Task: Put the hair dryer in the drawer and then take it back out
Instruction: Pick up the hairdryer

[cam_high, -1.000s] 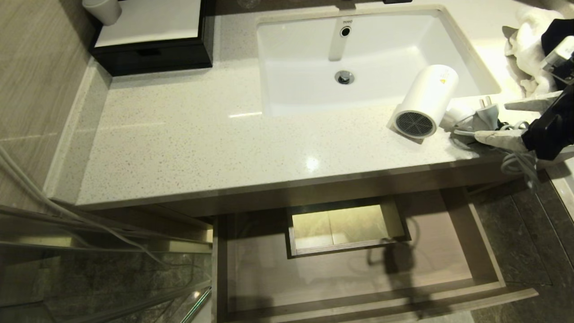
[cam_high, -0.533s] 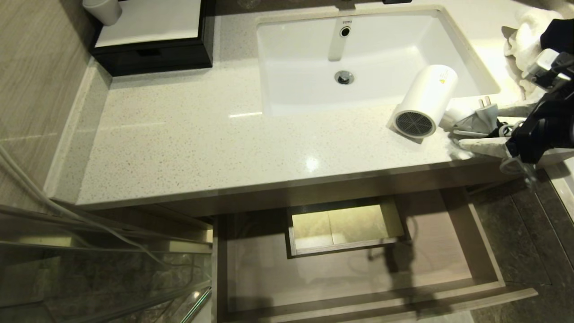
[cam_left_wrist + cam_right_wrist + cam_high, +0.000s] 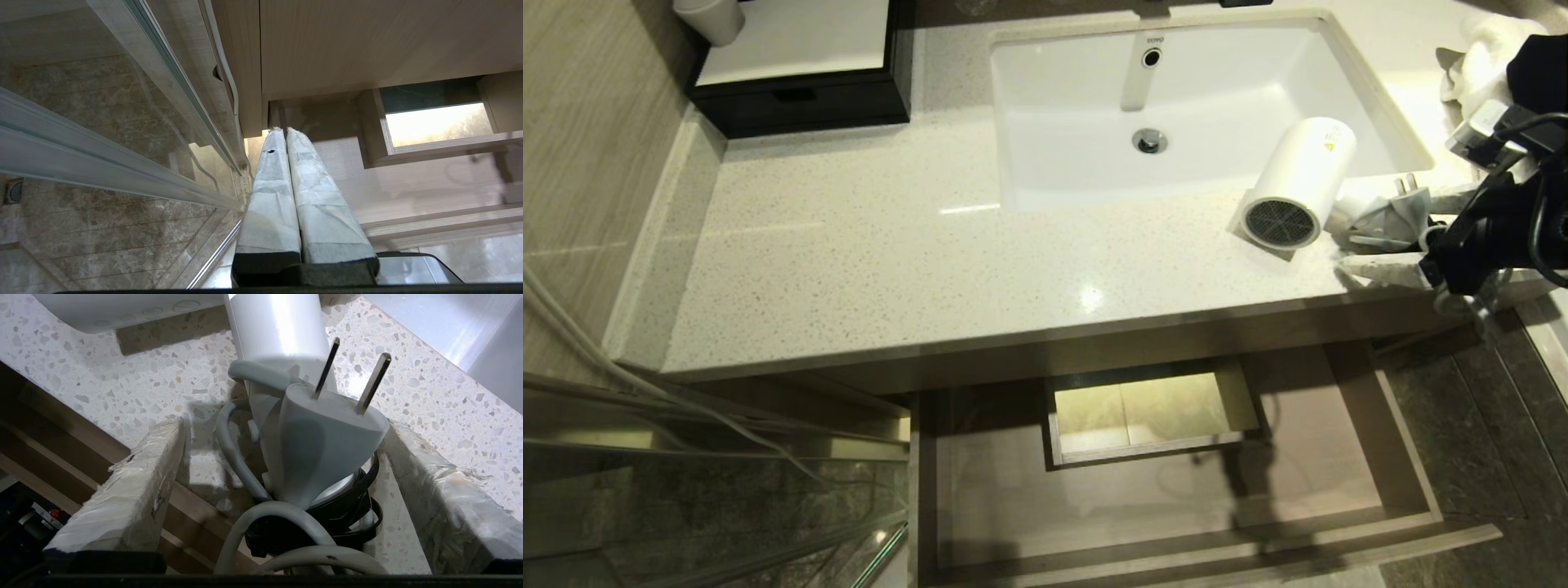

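Right hand spread wide around the plug and bundled cord, gripping nothing. Hair dryer lying on the worktop beside the sink. Drawer pulled open below it. Left hand closed, beside the drawer.

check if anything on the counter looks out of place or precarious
The hair dryer lies on its side at the sink's front right corner, and its bundled cord overhangs the counter edge above the open drawer. The open right gripper straddles the plug.

"TOTO" on sink rear wall; yellow warning triangle on hair dryer
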{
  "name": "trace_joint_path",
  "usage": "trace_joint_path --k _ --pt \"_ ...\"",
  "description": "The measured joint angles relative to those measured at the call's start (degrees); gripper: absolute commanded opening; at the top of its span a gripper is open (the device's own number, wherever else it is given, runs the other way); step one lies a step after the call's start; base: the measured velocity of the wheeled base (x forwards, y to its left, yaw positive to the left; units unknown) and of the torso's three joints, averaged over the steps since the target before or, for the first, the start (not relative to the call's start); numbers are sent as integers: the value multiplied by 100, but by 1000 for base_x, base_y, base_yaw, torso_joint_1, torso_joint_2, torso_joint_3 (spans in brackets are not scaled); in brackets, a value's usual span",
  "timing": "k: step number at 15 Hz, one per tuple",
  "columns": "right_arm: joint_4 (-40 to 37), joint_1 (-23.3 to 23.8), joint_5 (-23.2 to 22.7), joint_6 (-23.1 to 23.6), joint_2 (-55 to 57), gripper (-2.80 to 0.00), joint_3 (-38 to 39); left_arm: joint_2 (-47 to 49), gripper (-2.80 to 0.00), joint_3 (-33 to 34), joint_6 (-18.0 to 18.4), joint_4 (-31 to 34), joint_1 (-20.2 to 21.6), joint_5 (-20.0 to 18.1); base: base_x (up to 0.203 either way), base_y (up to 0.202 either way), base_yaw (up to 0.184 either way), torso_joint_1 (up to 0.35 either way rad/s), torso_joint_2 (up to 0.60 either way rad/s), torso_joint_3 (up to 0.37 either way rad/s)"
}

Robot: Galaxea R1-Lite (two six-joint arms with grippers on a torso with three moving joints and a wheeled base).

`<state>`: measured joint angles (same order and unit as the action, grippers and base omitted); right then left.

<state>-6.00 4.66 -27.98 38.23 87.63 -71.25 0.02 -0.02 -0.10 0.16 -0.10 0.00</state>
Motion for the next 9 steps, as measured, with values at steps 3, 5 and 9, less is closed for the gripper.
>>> trace_joint_path --k 3,5,9 --pt "102 2 -8 -2 16 -280 28 0 -280 2 0 0 0 0 0 0 0 0 0 0" --pt "138 2 -27 -3 22 -280 37 0 -280 2 -4 2 0 0 0 0 0 0 0 0" --pt "123 0 -20 58 -11 -280 51 0 -280 2 -1 6 0 0 0 0 0 0 0 0"
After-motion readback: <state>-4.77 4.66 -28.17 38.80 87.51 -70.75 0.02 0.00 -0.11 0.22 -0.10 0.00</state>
